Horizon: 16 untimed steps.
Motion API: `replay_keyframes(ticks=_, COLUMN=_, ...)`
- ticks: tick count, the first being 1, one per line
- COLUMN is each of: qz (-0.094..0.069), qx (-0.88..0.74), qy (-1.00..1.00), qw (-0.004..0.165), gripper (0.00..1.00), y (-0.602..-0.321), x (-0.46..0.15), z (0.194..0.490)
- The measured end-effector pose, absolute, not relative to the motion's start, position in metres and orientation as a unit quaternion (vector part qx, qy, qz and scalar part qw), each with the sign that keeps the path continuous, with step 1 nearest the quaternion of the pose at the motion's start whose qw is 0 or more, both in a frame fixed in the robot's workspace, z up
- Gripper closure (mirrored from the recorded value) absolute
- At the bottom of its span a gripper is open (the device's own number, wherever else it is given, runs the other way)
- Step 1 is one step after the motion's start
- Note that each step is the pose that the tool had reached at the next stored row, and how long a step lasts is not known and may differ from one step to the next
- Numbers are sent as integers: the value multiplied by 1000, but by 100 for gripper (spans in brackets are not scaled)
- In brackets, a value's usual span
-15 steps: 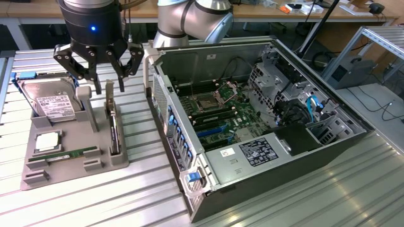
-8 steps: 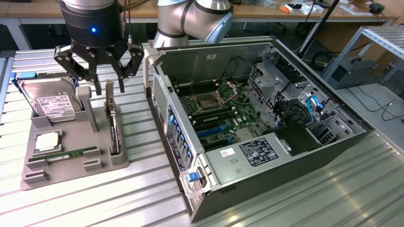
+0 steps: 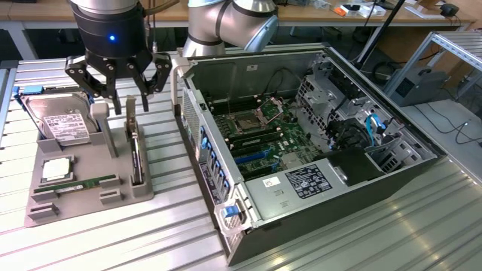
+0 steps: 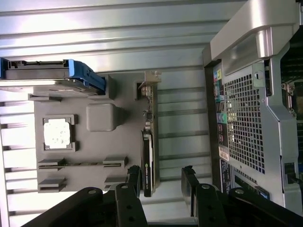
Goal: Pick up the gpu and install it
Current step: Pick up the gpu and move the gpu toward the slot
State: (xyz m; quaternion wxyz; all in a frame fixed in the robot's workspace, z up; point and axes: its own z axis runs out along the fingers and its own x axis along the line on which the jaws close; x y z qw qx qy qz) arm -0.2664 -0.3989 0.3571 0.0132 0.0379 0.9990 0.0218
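Hovering above the grey plastic holder tray [image 3: 128, 195], the black two-finger gripper [image 3: 130, 107] has its jaws spread wide and holds nothing. In the exterior view the gpu [image 3: 135, 149], a thin flat card with a silver metal bracket at one end, stands on its edge in a slot of this tray, at about nine o'clock from the open black and silver computer case [image 3: 316, 226]. The fingertips hang just over the bracket end, at twelve o'clock of the card. A silver hard drive with a white label [image 3: 64, 121] leans in the same tray, at ten o'clock from the card.

In the wrist view the gpu [image 4: 147, 156] is seen edge-on. It lies between the two black fingers [image 4: 134, 179], much nearer to one than to the other, and as far as I can see apart from both. The computer case [image 4: 246, 118] stands beside the tray [image 4: 123, 142].

I judge that the step in hand is the approach for picking up; the card is not yet lifted. The grasp calls for centring the jaws over the thin edge and a straight descent, so that no finger lands on the card or tilts it in its slot.
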Motion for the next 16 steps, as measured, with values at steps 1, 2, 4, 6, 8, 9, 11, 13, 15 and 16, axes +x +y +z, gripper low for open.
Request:
replay_keyframes(ticks=1, qz=22, qx=38, qy=999, qw=13, gripper=52, y=-399, x=-266, z=357)
replay_keyframes(ticks=2, qz=22, qx=38, qy=999, qw=13, gripper=52, y=-399, x=-266, z=356)
replay_keyframes(ticks=4, qz=22, qx=38, qy=999, qw=13, gripper=52, y=-399, x=-266, z=355)
replay_keyframes(ticks=6, qz=22, qx=38, qy=999, qw=13, gripper=52, y=-399, x=-266, z=354)
replay_keyframes(ticks=8, qz=22, qx=38, qy=999, qw=13, gripper=52, y=-399, x=-266, z=353)
replay_keyframes(ticks=9, qz=22, qx=38, qy=999, qw=13, gripper=52, y=-399, x=-266, z=353)
replay_keyframes(ticks=11, qz=22, qx=38, qy=999, qw=13, gripper=52, y=-399, x=-266, z=352)
replay_keyframes(ticks=13, qz=22, qx=38, qy=999, qw=13, gripper=52, y=-399, x=-266, z=350)
replay_keyframes(ticks=15, qz=22, qx=38, qy=999, qw=13, gripper=52, y=-399, x=-266, z=350)
replay_keyframes(ticks=16, qz=22, qx=38, qy=999, qw=13, gripper=52, y=-399, x=-266, z=349)
